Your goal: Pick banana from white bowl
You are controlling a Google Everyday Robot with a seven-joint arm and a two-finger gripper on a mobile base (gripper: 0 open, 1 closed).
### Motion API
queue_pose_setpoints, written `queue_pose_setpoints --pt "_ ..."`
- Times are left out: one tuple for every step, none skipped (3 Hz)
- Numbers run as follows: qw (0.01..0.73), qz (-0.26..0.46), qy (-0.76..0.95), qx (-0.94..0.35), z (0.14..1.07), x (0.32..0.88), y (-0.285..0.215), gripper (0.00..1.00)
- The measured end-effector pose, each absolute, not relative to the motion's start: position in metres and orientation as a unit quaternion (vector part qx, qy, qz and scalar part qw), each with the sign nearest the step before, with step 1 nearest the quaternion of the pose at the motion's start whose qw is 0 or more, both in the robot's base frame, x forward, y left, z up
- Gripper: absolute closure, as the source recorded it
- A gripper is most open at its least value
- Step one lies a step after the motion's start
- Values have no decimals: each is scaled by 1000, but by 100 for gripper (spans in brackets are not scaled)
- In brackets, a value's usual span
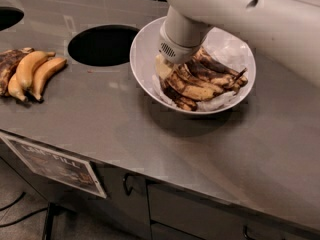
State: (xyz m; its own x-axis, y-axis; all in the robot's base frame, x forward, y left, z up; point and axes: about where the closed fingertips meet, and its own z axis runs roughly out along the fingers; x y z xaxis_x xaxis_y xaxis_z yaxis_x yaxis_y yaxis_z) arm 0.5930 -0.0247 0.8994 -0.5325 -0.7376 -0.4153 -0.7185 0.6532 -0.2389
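Note:
The white bowl (145, 71) stands on the steel counter, right of a round hole. It holds a bunch of overripe, dark brown-spotted bananas (200, 81). My gripper (167, 66) reaches down into the left side of the bowl, at the stem end of the bunch; the white wrist housing (180, 39) hides its tips. The white arm crosses from the upper right over the bowl.
A second bunch of yellow and browned bananas (30, 74) lies at the counter's left edge. A round hole (102, 45) opens left of the bowl, another at the far left (7, 16). Cabinet fronts with a sign (55, 164) are below the counter's front edge.

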Motion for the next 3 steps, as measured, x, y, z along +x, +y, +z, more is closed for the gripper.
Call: queue_pose_setpoints --pt "272 -24 870 -410 920 579 -29 100" --pt "297 -41 866 -400 950 561 -37 100" --pt "320 -63 859 -393 976 551 -43 100"
